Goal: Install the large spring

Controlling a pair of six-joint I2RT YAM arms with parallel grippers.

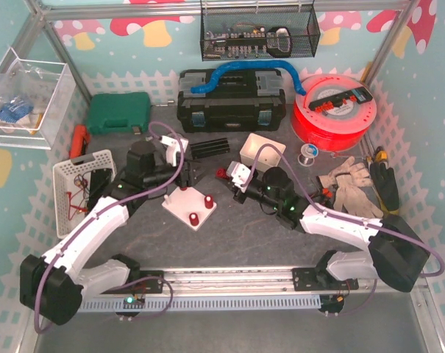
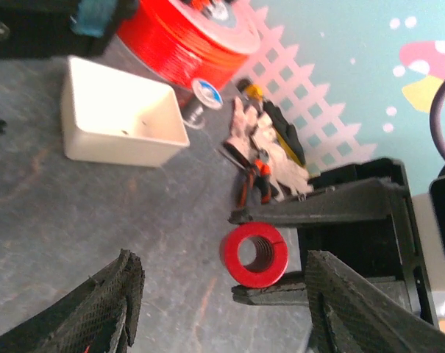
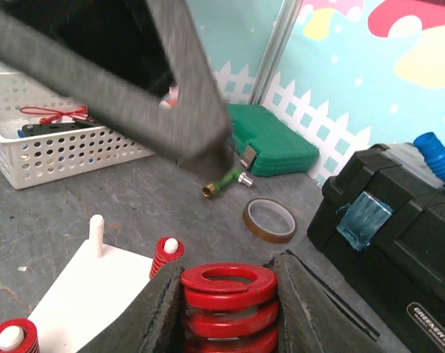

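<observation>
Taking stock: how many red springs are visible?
4: large spring in the right fingers; three smaller springs on the white plate's pegs. More may be hidden.

Top view from above, wrist views close (sharing spring (image 3: pixel 228 301))

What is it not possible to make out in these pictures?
Right wrist view: lower coils of the large spring, hidden by the fingers of the right gripper and the bottom edge.
Same view: white plate, cut by the bottom edge.
Top view: wire basket contents, too small.
</observation>
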